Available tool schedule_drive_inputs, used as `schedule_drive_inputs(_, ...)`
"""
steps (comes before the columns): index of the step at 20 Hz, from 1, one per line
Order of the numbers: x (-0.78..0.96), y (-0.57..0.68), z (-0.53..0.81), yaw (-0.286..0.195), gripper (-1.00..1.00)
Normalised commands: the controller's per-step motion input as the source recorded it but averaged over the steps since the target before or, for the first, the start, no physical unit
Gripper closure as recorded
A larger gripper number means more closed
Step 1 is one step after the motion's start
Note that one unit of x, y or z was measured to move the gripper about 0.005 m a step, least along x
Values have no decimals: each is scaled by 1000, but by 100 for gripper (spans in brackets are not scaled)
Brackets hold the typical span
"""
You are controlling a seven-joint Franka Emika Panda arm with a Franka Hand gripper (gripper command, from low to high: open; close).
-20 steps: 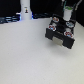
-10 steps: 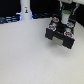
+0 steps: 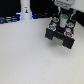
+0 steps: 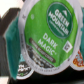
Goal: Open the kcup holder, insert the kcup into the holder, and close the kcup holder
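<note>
The kcup holder [image 3: 61,33] is sitting near the counter's far edge on the exterior view's right, its tray drawn out. The gripper [image 3: 63,17] is hanging over it — the kcup [image 4: 48,31] is filling the wrist view above the slots, and the claw is gripping it. Seating it well likely means centring it over an empty slot and lowering straight.

In the wrist view, the green foil top of the kcup [image 4: 50,37] carries white lettering that reads "GREEN MOUNTAIN" in an arc, with smaller words beneath it too blurred to read. Lower on the same lid stands "DARK MAGIC" in white, above a dark band of tiny print that cannot be read. No text can be read in the exterior view.
</note>
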Motion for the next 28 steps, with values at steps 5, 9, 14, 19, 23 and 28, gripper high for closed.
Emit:
schedule_drive_inputs(5,4,-46,-132,-2,100)
schedule_drive_inputs(9,-9,-29,-22,-3,100)
schedule_drive_inputs(14,-56,3,78,-4,100)
schedule_drive_inputs(19,-295,-73,335,-15,100)
schedule_drive_inputs(23,-179,-90,146,-4,100)
schedule_drive_inputs(28,-58,-55,-116,3,100)
